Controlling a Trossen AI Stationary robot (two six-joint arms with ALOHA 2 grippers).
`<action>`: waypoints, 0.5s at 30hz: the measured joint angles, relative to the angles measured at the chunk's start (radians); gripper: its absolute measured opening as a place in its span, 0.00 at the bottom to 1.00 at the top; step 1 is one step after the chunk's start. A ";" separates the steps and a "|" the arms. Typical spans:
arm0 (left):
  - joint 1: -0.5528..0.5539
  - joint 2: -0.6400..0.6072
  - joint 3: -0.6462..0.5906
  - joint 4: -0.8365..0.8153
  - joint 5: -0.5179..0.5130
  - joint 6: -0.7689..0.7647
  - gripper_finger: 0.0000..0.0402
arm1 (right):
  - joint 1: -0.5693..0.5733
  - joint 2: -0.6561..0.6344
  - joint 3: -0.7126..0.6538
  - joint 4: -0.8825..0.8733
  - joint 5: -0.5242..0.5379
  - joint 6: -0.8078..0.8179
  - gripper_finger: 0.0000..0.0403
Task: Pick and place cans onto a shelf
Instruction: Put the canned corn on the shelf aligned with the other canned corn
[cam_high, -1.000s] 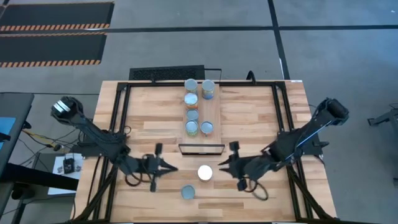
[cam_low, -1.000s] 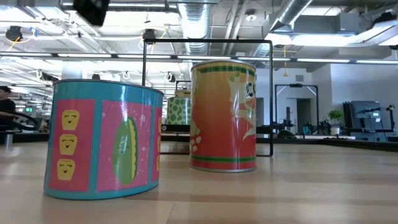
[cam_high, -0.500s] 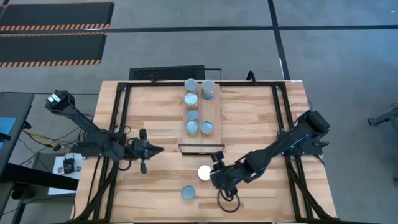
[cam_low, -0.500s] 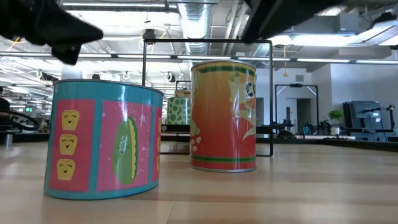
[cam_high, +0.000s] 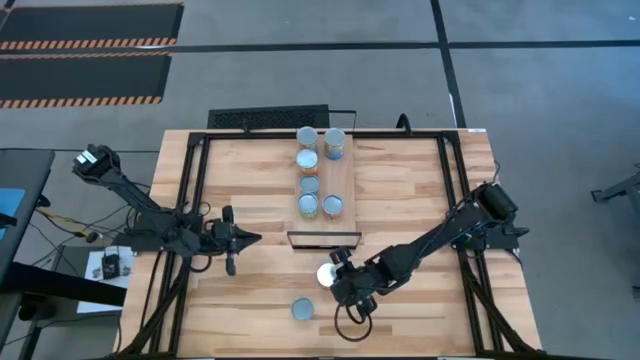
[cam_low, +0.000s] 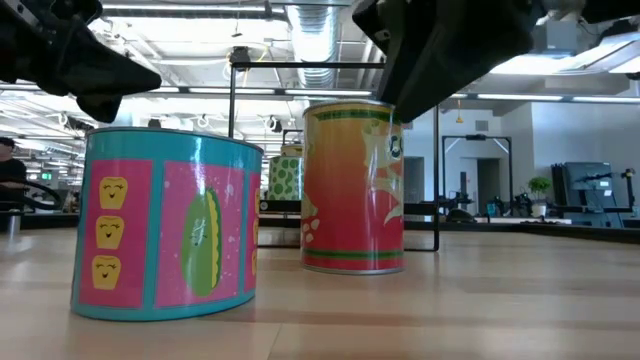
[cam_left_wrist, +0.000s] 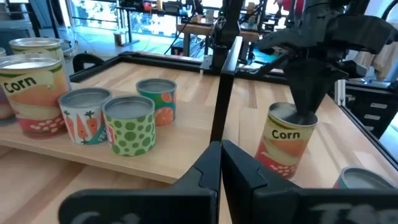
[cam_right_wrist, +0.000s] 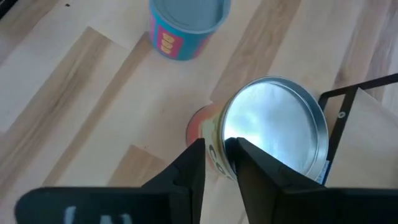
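- The corn can (cam_low: 354, 186) stands upright on the worktop (cam_high: 400, 190) just in front of the shelf (cam_high: 322, 190)'s black-framed end; its label is orange with "Corn" printed on it, its top silvery.
- The right pincer (cam_high: 335, 275) sits over this can's rim. In the right wrist view its two fingers (cam_right_wrist: 193, 163) are slightly apart with a clear gap between them, pressed at the edge of the lid (cam_right_wrist: 273, 127); whether they pinch the rim cannot be told.
- The low view shows the can leaning slightly, the dark arm at its top.
- A short teal-and-pink can (cam_high: 302, 309) stands nearer the front edge, apart.
- Six cans stand on the shelf, among them a carrot-labelled tin (cam_left_wrist: 85, 114) and a green-dotted tin (cam_left_wrist: 129, 124), the carrot label seen only from the left wrist.
- The left pincer (cam_high: 240, 239), clenched and holding nothing, hovers left of the shelf.
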 joint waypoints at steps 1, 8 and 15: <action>0.000 0.000 0.000 -0.001 0.000 -0.001 0.00 | -0.003 0.000 0.000 -0.001 0.000 0.000 0.26; 0.000 0.000 0.000 -0.005 -0.003 -0.006 0.00 | -0.024 0.000 0.000 -0.002 -0.002 0.000 0.11; 0.000 0.001 0.000 -0.005 -0.018 -0.001 0.00 | -0.032 -0.011 0.003 -0.031 -0.008 -0.001 0.03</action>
